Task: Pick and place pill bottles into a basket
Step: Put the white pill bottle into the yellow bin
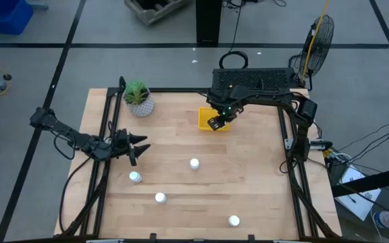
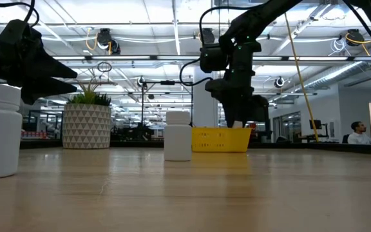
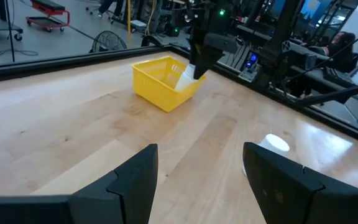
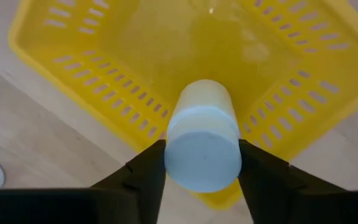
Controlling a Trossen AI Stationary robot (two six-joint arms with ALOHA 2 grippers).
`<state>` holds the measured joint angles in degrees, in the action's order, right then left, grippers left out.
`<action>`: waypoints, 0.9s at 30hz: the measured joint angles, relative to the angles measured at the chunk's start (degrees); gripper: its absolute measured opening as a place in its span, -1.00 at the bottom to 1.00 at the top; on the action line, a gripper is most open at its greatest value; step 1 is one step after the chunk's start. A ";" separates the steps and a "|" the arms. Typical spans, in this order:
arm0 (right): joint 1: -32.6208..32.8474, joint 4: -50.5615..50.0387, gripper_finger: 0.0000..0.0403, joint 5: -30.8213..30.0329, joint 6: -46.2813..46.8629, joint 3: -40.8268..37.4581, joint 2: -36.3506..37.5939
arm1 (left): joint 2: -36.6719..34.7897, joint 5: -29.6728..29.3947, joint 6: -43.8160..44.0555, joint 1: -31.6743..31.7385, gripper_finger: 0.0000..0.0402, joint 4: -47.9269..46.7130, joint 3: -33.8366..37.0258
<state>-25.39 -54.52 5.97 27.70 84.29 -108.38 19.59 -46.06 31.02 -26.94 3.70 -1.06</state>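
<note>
— Wooden worktop (image 1: 248,175) from above: what lies on it, taking the basket (image 1: 205,120) as the mark?
— The yellow basket sits toward the far edge, with a potted plant (image 1: 138,98) well to its left. The right gripper (image 1: 216,122) hangs over the basket's near rim. Four pill bottles stand on the wood, all nearer than the basket: one (image 1: 194,163) closest to it, two (image 1: 135,177) (image 1: 159,198) farther left, one (image 1: 234,221) by the near edge. The left gripper (image 1: 140,146) hovers well left of the basket, fingers spread and holding nothing.
— And at table height?
— The right gripper (image 2: 238,119) reaches down to the basket (image 2: 221,139); a bottle (image 2: 178,135) stands in front of it.
— From the left wrist?
— Its own fingers (image 3: 135,177) gape apart; beyond them a white bottle (image 3: 187,77) tilts over the basket (image 3: 160,84).
— From the right wrist?
— The fingers (image 4: 145,171) are clamped on a pill bottle (image 4: 202,140) held over the basket's rim (image 4: 55,68).
</note>
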 joint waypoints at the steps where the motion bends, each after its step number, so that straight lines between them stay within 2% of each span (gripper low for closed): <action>1: 0.00 0.09 -0.04 -0.13 -0.20 -0.02 0.00 | 0.00 0.00 -0.49 0.02 0.20 0.00 -0.02; 4: -0.02 0.52 0.12 -0.19 -0.45 -0.08 -0.07 | 0.00 0.00 -0.93 0.01 0.20 -0.02 -0.02; 8: 0.00 0.91 0.20 -0.17 -0.42 -0.08 -0.04 | 0.00 0.01 -0.88 0.01 0.20 -0.02 -0.02; 12: 0.00 1.07 0.18 -0.16 -0.78 -0.08 1.23 | 0.00 2.63 -1.94 0.02 0.20 -0.06 -0.02; 16: 0.01 0.89 0.11 0.03 -0.39 -0.08 3.76 | 0.00 8.81 -7.08 0.01 0.20 -0.07 -0.02; 20: 1.27 1.29 0.07 0.06 0.42 -0.08 6.80 | 0.00 13.48 -8.08 0.02 0.20 0.89 -0.02; 27: 7.87 6.20 0.07 0.34 3.12 -0.08 10.11 | 0.00 15.28 -8.98 0.02 0.20 2.17 -0.04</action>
<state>-17.52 -48.32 6.30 30.82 84.20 -98.27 19.59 -30.78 22.04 -26.92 5.88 -1.10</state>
